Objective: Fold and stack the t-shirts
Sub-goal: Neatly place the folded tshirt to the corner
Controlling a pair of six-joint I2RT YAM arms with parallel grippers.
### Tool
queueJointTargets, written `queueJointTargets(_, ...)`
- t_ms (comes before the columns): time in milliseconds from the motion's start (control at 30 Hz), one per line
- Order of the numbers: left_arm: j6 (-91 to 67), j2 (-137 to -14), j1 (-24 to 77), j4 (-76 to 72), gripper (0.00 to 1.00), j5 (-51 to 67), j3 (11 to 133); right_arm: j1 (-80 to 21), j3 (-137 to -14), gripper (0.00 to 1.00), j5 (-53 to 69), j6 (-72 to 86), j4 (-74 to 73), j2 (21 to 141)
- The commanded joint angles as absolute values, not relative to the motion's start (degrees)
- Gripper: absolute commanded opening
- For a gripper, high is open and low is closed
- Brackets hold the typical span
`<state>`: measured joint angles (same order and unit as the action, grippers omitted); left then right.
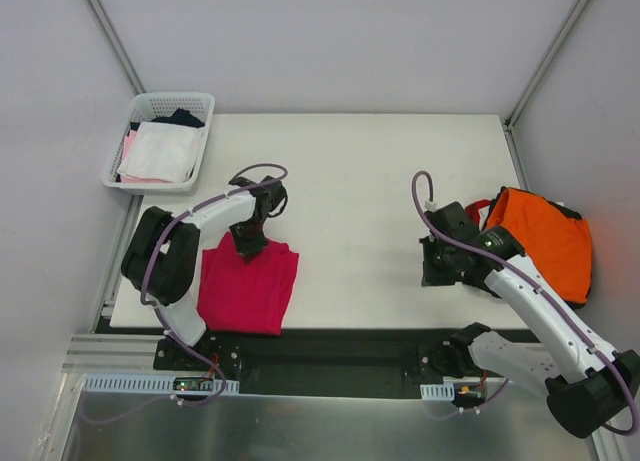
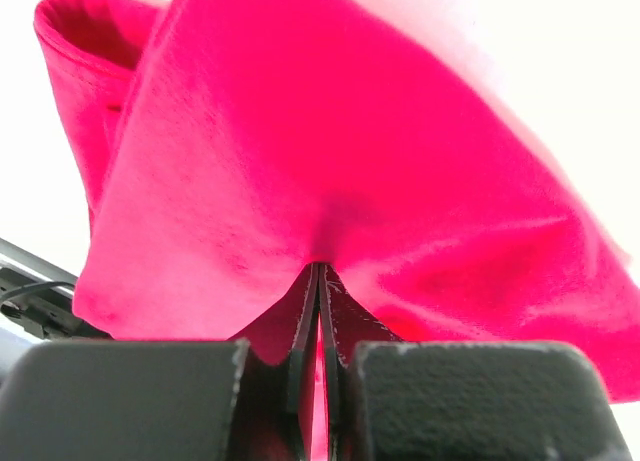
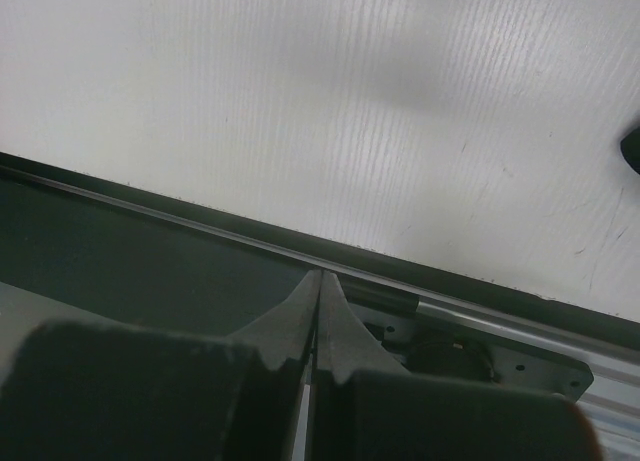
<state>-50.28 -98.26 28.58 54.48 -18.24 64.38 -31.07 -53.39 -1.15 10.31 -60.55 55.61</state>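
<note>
The pink-red t-shirt [image 1: 250, 291] at 8 o'clock is plain all over. The orange t-shirt [image 1: 545, 243] at 3 o'clock is bright. The surface [image 1: 370, 181] is white. The basket [image 1: 165, 103] is white mesh.

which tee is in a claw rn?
The crimson-magenta t-shirt, pinched in the left claw near the front-left; the orange t-shirt lies apart at the right edge, ungripped.

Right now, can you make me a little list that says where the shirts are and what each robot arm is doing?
red t-shirt: on the table, near left side, far edge lifted
orange t-shirt: bunched at the table's right edge
left jaws: shut on the red t-shirt's far edge
right jaws: shut, holding nothing
basket: by the far left corner, white and pink clothes inside
</note>
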Motion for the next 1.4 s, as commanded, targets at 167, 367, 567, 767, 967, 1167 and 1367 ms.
queueJointTargets(167,-47.99,-96.94,27.95,56.6,0.01,-19.16,68.56,-31.2,-53.08,0.02,-3.08,11.34,-62.75,53.44)
queueJointTargets(367,-48.25,-94.67,28.04,56.6,0.0,-17.41,68.29,-31.2,-54.49,0.02,-3.6,11.16,-62.75,53.79)
queueJointTargets(567,-46.41,-87.73,30.58,56.6,0.03,-15.56,75.47,-30.76,-55.19,0.03,-3.87,11.34,-62.75,53.0)
queueJointTargets(767,-49.48,-84.03,33.83,56.51,0.15,-13.19,83.05,-30.41,-55.9,0.14,-4.66,12.65,-63.63,51.6)
queueJointTargets(967,-49.57,-84.98,34.89,58.87,0.23,-6.17,85.95,-30.59,-59.4,0.16,-8.96,16.61,-69.07,51.24)
queueJointTargets(1167,-51.33,-89.46,35.59,76.17,0.24,-7.64,91.75,-30.59,-63.89,0.17,-15.55,21.53,-77.07,53.96)
queueJointTargets(1367,-51.59,-88.87,40.68,86.83,0.24,-15.72,92.37,-30.76,-66.45,0.22,-18.02,19.78,-80.94,54.58)
